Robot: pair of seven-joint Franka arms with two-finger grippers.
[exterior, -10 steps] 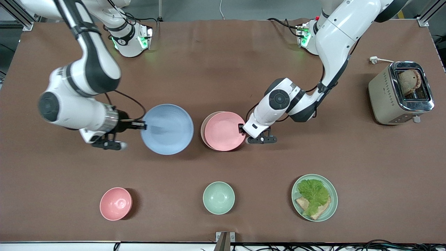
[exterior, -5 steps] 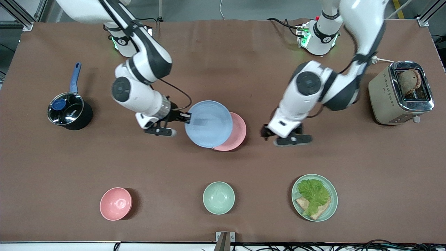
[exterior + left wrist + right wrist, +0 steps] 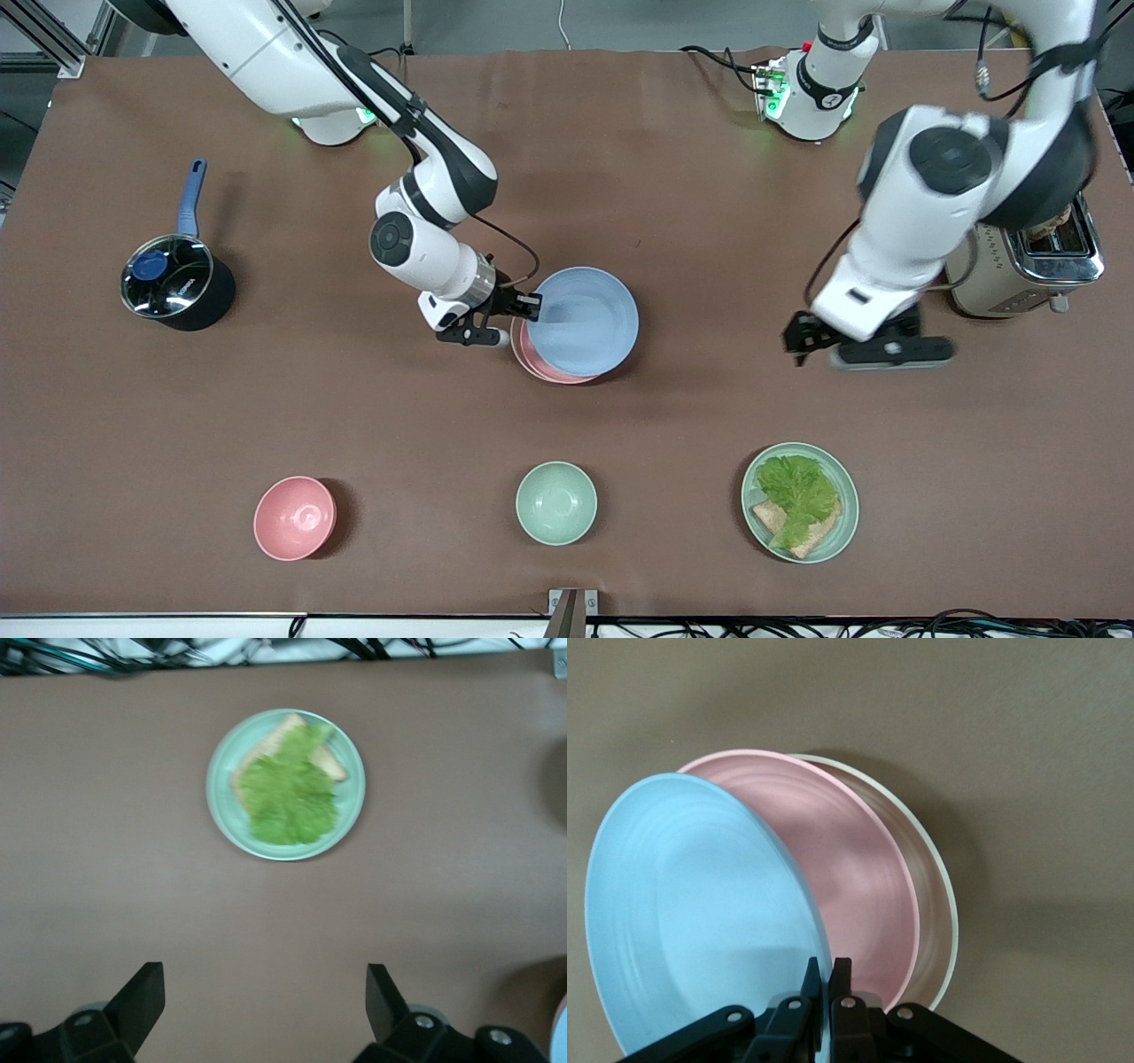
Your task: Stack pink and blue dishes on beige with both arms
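Blue plate: pinched at its rim by the right claw, tilted, hanging over the pink plate and offset toward the left arm's end of the desk; not yet seated. Pink plate: resting in the beige plate, whose cream rim shows past it, mid-desk. The blue plate lies out ahead of the right claw's tips, so the coming move looks like a small shift to centre it, then a lowering and release. Left claw: fingers apart, holding nothing, over bare desk near the toaster, on the move. Lettuce plate: apart from all this.
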